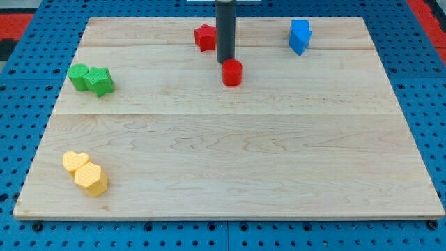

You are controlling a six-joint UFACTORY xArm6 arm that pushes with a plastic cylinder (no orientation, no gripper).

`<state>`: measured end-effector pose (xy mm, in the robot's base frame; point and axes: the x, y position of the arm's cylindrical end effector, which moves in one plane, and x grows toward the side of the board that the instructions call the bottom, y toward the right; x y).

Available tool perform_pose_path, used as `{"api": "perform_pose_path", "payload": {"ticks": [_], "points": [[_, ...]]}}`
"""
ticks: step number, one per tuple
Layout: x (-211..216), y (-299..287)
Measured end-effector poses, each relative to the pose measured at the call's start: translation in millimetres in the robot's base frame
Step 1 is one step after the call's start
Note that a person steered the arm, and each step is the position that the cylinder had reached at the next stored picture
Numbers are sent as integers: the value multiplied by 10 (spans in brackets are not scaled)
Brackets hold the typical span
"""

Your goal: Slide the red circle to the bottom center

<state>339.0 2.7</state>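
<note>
One red circle (pixel 232 72) sits near the top centre of your wooden board (pixel 230 160). My tip (pixel 225 62) touches its upper-left edge; being a bare rod, it grips nothing. A red star (pixel 205 37) lies just behind.

My tip (pixel 225 62) sits just at eleven o'clock of the red circle (pixel 232 72), the red star-like block (pixel 205 37) nearby at ten o'clock.

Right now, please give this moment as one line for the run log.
my tip: just above red circle, at its top-left edge | red circle: upper centre of board | bottom centre: not reached
</note>
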Motion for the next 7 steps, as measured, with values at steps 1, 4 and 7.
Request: {"api": "perform_pose_path", "payload": {"ticks": [1, 4, 7], "points": [[237, 128], [417, 417], [1324, -249]]}}
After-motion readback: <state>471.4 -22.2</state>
